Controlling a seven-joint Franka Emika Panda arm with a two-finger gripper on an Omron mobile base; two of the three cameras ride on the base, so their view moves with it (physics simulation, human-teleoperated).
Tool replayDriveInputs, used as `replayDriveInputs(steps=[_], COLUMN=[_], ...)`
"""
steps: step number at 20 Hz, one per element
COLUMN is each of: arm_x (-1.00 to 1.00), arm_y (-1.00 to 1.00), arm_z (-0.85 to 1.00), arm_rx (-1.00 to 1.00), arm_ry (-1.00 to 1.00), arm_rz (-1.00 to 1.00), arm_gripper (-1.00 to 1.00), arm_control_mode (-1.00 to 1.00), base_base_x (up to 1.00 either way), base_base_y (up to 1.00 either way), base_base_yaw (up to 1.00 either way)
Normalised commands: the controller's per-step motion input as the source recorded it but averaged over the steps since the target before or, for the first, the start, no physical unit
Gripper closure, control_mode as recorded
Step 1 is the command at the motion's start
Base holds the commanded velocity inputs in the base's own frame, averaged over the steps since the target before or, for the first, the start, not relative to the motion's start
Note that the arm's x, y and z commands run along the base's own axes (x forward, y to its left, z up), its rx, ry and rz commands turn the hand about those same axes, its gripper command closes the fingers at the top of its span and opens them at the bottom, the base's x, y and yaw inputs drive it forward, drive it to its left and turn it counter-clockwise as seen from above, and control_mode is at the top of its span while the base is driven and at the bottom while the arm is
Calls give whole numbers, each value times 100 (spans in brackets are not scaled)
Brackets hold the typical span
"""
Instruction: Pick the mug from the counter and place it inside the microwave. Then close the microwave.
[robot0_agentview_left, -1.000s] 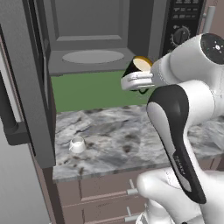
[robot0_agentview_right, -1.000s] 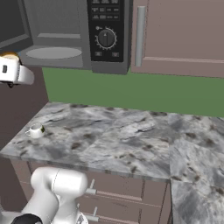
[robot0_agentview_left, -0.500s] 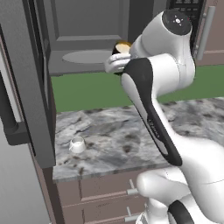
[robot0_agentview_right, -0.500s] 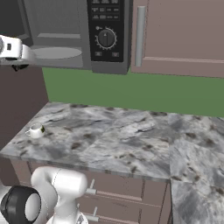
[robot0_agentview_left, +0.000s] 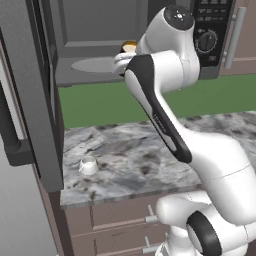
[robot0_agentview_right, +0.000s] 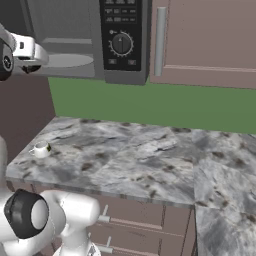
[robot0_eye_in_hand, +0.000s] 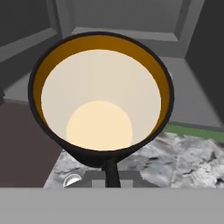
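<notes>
We see the pincer (robot0_eye_in_hand: 110, 173) clamped on the mug (robot0_eye_in_hand: 101, 99), gripping its rim; in the hand view the mug's open mouth faces the camera, orange at the rim and pale cream deeper in, with the dark handle rising against its lower edge. In the left base view the mug (robot0_agentview_left: 129, 48) shows as a bit of orange rim just behind the arm's wrist, held at the front edge of the microwave (robot0_agentview_left: 95, 30), above the right end of the turntable (robot0_agentview_left: 95, 64). The microwave's door (robot0_agentview_left: 37, 95) stands wide open to the left of the cavity. In the right base view the hand reaches in from the left edge, level with the turntable (robot0_agentview_right: 70, 60), left of the microwave's dial (robot0_agentview_right: 122, 44). Below the microwave lies the bench (robot0_agentview_left: 130, 160), and a small white cup (robot0_agentview_left: 88, 165) sits upright near its front left corner, well apart from the mug.
</notes>
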Motion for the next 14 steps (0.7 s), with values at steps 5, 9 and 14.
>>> replayDriveInputs(steps=[5,9,14], arm_x=[75,84,76], arm_y=[1,0,7], arm_z=[0,1,7], arm_rx=[-1,-3,-4], arm_ry=[4,13,14], arm_rz=[0,0,0], arm_gripper=[100,100,100], arm_control_mode=[-100,-100,-100], base_base_x=[0,0,0], base_base_y=[0,0,0], base_base_yaw=[0,0,0])
